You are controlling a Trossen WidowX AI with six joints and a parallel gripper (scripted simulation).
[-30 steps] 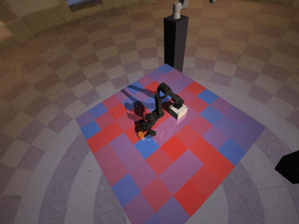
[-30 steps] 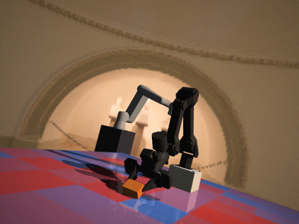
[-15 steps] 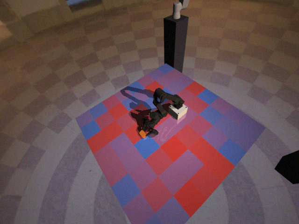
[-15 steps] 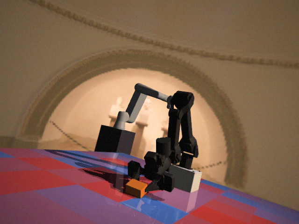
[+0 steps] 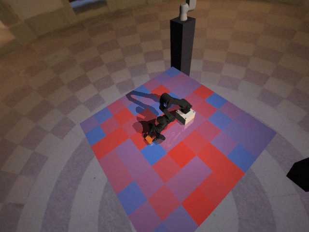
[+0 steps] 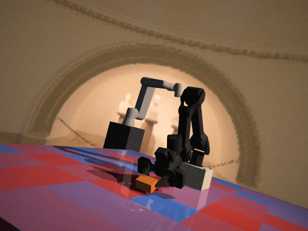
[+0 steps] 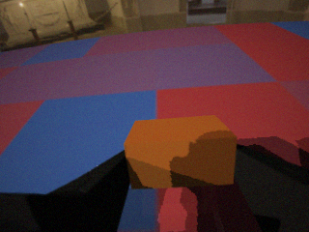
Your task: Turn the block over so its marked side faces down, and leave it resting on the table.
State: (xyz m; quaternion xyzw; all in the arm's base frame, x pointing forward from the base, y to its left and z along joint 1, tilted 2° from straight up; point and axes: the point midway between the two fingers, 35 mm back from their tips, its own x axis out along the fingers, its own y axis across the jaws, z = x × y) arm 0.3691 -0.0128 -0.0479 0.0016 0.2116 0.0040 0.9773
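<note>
The orange block (image 5: 148, 139) (image 6: 146, 183) (image 7: 181, 157) is held low over the patchwork table (image 5: 189, 174) (image 6: 62, 209) (image 7: 87, 130). It looks slightly tilted in the exterior view; whether its lower edge touches the table I cannot tell. My gripper (image 5: 149, 137) (image 6: 149, 181) (image 7: 179, 153) is shut on the block, one black finger at each end, and reaches out low and nearly level. The block's visible faces are plain orange. I see no mark on them; its underside is hidden, and shadow covers part of the faces in the wrist view.
My arm's pale base box (image 5: 188, 117) (image 6: 194, 175) stands behind the gripper. A second, grey arm (image 5: 183, 11) (image 6: 145, 101) stands on a black pedestal (image 5: 182, 45) (image 6: 124, 136) beyond the table's far corner. A dark object (image 5: 300, 174) is at the right edge of the top view.
</note>
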